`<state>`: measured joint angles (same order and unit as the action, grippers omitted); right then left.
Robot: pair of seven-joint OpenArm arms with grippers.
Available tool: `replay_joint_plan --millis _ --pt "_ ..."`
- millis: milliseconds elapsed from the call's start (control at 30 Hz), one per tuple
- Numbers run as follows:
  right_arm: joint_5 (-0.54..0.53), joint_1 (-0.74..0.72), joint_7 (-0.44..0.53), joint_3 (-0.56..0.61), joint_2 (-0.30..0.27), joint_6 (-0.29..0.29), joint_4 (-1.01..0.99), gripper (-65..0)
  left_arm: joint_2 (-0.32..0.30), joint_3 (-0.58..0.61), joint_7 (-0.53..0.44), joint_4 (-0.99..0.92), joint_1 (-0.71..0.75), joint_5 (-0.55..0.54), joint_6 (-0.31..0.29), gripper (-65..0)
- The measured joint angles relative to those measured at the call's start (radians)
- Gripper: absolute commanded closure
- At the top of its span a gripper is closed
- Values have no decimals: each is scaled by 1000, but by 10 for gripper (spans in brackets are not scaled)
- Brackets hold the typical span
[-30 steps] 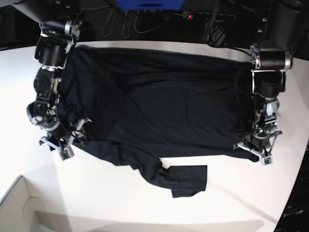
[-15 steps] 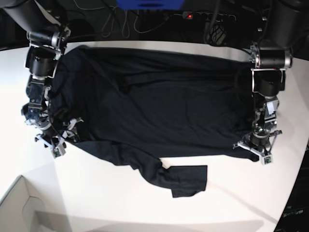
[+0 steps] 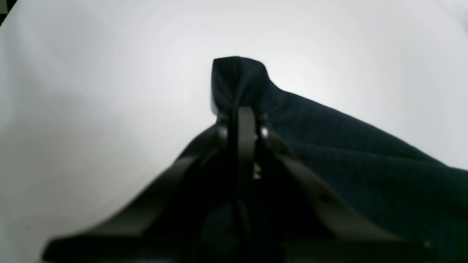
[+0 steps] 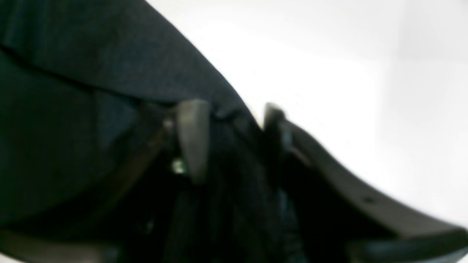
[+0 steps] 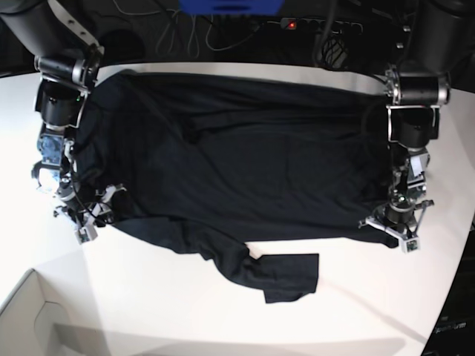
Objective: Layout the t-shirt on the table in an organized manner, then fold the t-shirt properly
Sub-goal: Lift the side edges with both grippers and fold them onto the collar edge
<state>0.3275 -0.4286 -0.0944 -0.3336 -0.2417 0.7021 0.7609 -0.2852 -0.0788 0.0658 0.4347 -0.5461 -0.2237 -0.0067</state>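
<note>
change: right hand (image 5: 93, 215) is shifted outward along the t-shirt (image 5: 237, 156) edge, fingers narrowed around cloth, grip not confirmed | left hand (image 5: 393, 230) is kept clamped on the hem | meaning: t-shirt is being stretched flat on the counter (image 5: 356, 311)

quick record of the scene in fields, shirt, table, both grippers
t-shirt: black, spread wide, one sleeve trailing off the near edge, wrinkled
table: white, under the shirt
left gripper: shut on a pinched corner of the shirt
right gripper: jaws apart, straddling the shirt's edge, fabric between them
box corner: pale, off the shirt
</note>
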Motion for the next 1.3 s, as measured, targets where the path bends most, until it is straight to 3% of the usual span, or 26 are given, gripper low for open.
replay_joint_plan --millis 100,133,400,533,633,933,1167,1300 --pt "2 -3 -2 0 1 0 0 -9 0 -2 2 7 1 -1 0 -1" --pt "3 -3 -11 0 1 0 7 0 0 -4 7 11 2 -1 0 -1" --pt "-1 85 -16 -50 5 0 255 0 0 -16 49 53 11 -5 1 -1" --pt "4 135 -23 -104 27 2 328 0 11 -100 94 184 91 -7 -11 -1" --pt "-7 180 -12 -124 30 8 388 0 13 -158 221 307 137 -7 -6 -1" --pt "6 300 -29 -131 116 1 598 0 42 -220 353 669 270 -5 4 -1" --pt "6 388 -27 -142 148 1 739 0 79 -292 436 914 389 -5 2 -1" --pt "-76 449 -27 -150 155 1 810 0 113 -346 474 1009 463 -3 6 -1"
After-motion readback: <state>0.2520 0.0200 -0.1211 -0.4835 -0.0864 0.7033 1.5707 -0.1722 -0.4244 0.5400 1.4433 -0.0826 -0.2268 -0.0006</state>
